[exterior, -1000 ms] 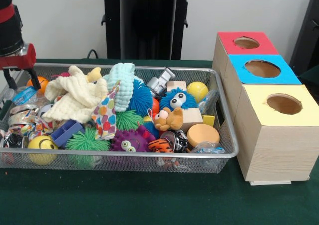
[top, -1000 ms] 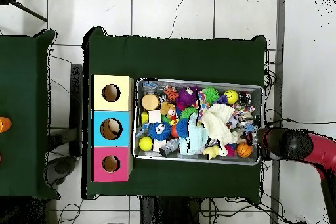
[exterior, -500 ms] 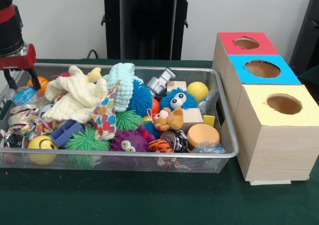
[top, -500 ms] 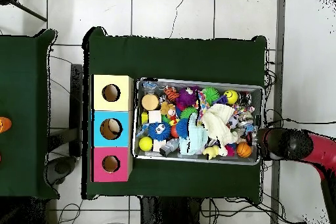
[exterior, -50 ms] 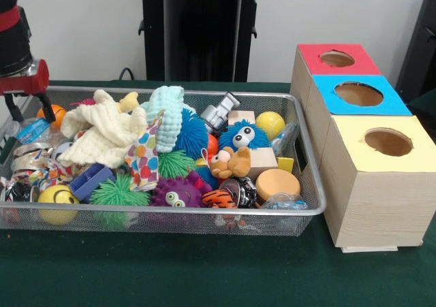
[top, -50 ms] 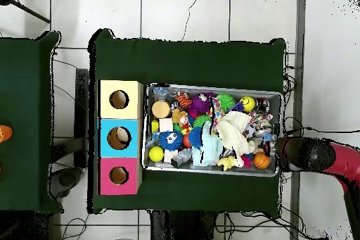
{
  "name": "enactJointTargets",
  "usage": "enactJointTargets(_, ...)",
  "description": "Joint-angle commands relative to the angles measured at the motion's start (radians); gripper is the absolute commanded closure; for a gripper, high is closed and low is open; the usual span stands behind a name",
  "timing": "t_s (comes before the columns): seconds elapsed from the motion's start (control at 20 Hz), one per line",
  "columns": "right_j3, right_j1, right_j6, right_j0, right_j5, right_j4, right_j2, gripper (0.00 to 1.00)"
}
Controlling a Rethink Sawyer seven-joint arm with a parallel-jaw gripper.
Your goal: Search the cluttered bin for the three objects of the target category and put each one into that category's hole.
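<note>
We find the gripper (exterior, -50 ms: 28, 111) at the front view's 9 o'clock edge, its red body above the short end of the wire bin (exterior, -50 ms: 204, 212); two dark fingers (exterior, -50 ms: 46, 108) hang down with a clear gap between them and nothing held, so we log it as spread and empty. In the overhead view the arm's dark end (top, -50 ms: 304, 154) sits just outside the bin's 3 o'clock end. Directly beside the fingers lies an orange ball (exterior, -50 ms: 56, 114), and below them a heap of foil-wrapped items (exterior, -50 ms: 27, 158). Toward the bin's centre a cream knitted cloth (exterior, -50 ms: 102, 133) drapes over the pile, touching a pale teal knitted piece (exterior, -50 ms: 167, 113) and a polka-dot fabric piece (exterior, -50 ms: 144, 158). A yellow smiley ball (exterior, -50 ms: 56, 201) rests against the near wall, with a green spiky ball (exterior, -50 ms: 117, 192) and a purple fuzzy ball with eyes (exterior, -50 ms: 176, 194) beside it. Further to 3 o'clock we note a blue fuzzy ball with eyes (exterior, -50 ms: 240, 136), a small brown plush (exterior, -50 ms: 231, 163), a tan disc (exterior, -50 ms: 277, 182) and a yellow ball (exterior, -50 ms: 270, 123). Outside the bin, at 3 o'clock, stand three wooden boxes in a touching row, each with a round hole: red-topped (exterior, -50 ms: 337, 58), blue-topped (exterior, -50 ms: 359, 94) and yellow-topped (exterior, -50 ms: 388, 142). We cannot tell which category is the target.
</note>
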Motion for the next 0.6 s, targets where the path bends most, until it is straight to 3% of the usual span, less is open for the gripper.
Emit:
enactJointTargets(0.05, -0.048, -0.054, -0.207, 0.034, 0.055, -0.046, -0.015, 0.0)
enactJointTargets(0.6, -0.053, -0.095, -0.203, 0.068, 0.113, -0.027, -0.031, 0.0)
